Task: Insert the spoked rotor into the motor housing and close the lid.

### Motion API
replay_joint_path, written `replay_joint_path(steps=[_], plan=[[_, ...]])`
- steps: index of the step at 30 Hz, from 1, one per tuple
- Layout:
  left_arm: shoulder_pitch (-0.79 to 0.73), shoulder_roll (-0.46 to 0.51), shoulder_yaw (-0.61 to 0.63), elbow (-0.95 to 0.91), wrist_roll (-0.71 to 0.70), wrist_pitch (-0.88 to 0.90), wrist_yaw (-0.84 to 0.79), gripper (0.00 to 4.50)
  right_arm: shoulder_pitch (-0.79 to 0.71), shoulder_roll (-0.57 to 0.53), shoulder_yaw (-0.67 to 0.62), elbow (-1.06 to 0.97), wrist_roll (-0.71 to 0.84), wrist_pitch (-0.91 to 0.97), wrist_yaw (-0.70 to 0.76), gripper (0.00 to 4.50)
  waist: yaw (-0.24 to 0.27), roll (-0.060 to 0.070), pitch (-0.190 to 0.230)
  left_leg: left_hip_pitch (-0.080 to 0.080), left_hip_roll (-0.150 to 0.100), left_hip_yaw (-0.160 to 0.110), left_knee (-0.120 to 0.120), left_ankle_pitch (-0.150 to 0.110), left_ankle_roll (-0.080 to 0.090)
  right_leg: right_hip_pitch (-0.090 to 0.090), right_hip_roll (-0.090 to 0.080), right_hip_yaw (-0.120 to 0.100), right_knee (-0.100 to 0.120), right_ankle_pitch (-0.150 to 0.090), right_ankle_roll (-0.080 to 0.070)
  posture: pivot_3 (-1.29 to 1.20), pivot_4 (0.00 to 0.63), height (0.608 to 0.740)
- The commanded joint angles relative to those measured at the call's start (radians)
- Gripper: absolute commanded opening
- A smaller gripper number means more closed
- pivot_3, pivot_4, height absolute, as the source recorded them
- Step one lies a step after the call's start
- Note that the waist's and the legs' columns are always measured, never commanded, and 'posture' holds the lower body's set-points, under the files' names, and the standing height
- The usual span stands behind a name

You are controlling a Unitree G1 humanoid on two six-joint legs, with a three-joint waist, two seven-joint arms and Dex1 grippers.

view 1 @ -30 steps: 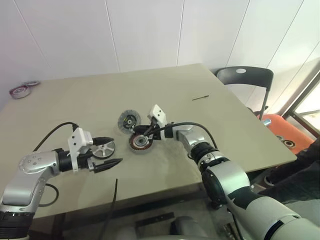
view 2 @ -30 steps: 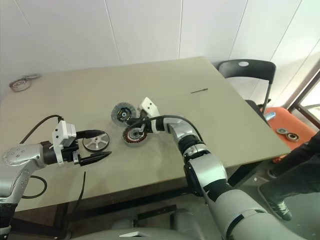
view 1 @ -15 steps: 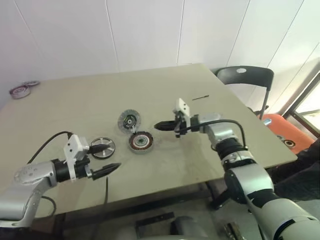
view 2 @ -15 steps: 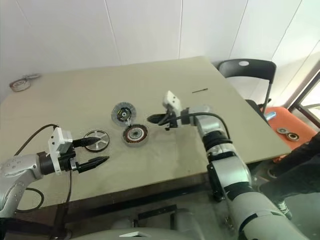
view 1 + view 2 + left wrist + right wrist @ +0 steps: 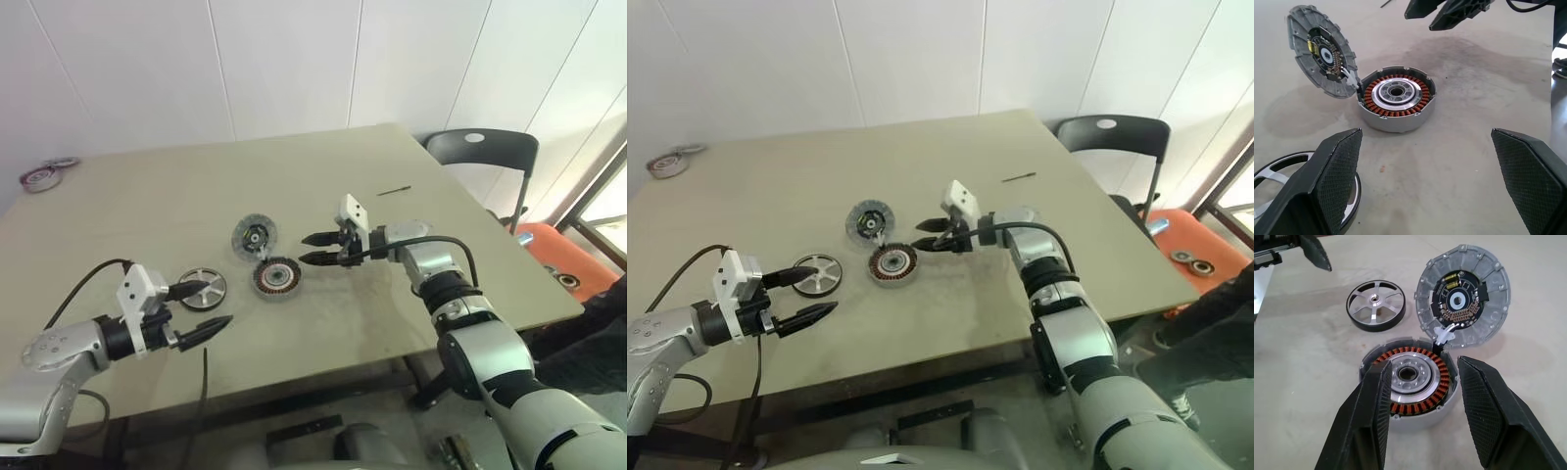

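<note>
Before me stands a beige, matte rectangular counter; behind it rises a wall of white panels split by thin vertical seams; at my right, by the counter's far corner, sits a black plastic chair with a small white spot on its backrest; beyond that an orange object rests low near a dark-framed window; daylight enters there.

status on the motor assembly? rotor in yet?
Not yet. Done: the lid lies flipped open beside the motor housing, copper windings exposed. In hand: nothing; the right gripper is open beside the housing, the left gripper open by the spoked rotor on the table. Left: grasp rotor, insert, close lid.
</note>
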Motion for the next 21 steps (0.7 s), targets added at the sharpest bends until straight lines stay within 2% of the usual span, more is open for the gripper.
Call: replay_joint_path(steps=[1,7,13,16,21], plan=[[0.012,0.003,0.046,-0.045,-0.012,-0.012,0.016,4.50,-0.015,-0.012,0.006,-0.071,0.024,0.032,0.049,2.23,0.000,0.000,0.000,0.000,0.000,0.000,0.000,0.000,0.000,0.000,0.000,0.000,0.000,0.000,0.000,0.00,0.000,0.740],[0.070,-0.016,0.096,-0.085,-0.028,0.033,0.088,4.50,-0.004,-0.010,0.010,-0.071,0.014,0.032,0.028,2.23,0.000,0.000,0.000,0.000,0.000,0.000,0.000,0.000,0.000,0.000,0.000,0.000,0.000,0.000,0.000,0.00,0.000,0.740],[0.132,-0.082,0.127,-0.159,-0.029,0.018,0.164,4.50,0.008,-0.004,0.018,-0.089,0.019,0.037,0.029,2.23,0.000,0.000,0.000,0.000,0.000,0.001,0.000,0.000,0.000,0.000,0.000,0.001,0.000,0.000,0.000,0.00,0.000,0.740],[0.169,-0.082,0.127,-0.174,-0.021,0.009,0.155,4.50,0.009,-0.021,0.046,-0.097,0.008,0.027,0.084,2.23,0.000,0.000,0.000,0.000,0.000,0.001,0.000,0.000,0.000,-0.001,0.000,0.001,0.000,0.000,0.000,0.00,0.000,0.740],[0.174,-0.068,0.137,-0.167,-0.029,0.010,0.144,4.50,0.041,-0.042,0.078,-0.163,0.052,0.012,0.257,2.23,0.001,0.000,0.000,0.000,0.000,0.001,0.000,0.000,0.000,-0.001,0.000,0.001,0.000,0.000,0.000,0.00,0.000,0.740]])
